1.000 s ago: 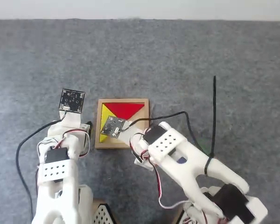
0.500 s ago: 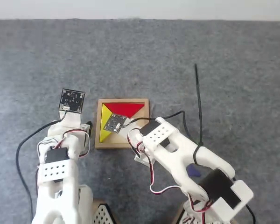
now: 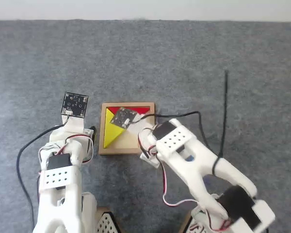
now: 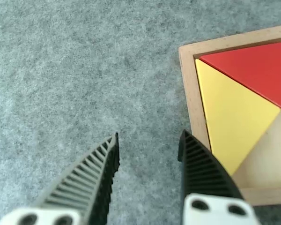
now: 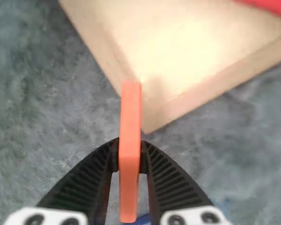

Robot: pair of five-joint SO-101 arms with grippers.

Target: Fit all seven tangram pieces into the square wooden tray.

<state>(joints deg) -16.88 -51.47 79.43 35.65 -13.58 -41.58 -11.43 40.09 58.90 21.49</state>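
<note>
Nothing legible anywhere tbh. No letters, numbers or logos I can make out on the wooden tray, the red piece, the yellow piece, the orange piece, or the small circuit board at about 10 o'clock from the tray.

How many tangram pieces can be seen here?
At least 4: red triangle and yellow triangle in the tray, orange piece in the right hand, blue piece by the right arm. Others may hide under that arm.

A red triangle and yellow triangle are seen in the pale tray, an orange piece between black ribbed fingers, over a mottled grey surface.
</note>
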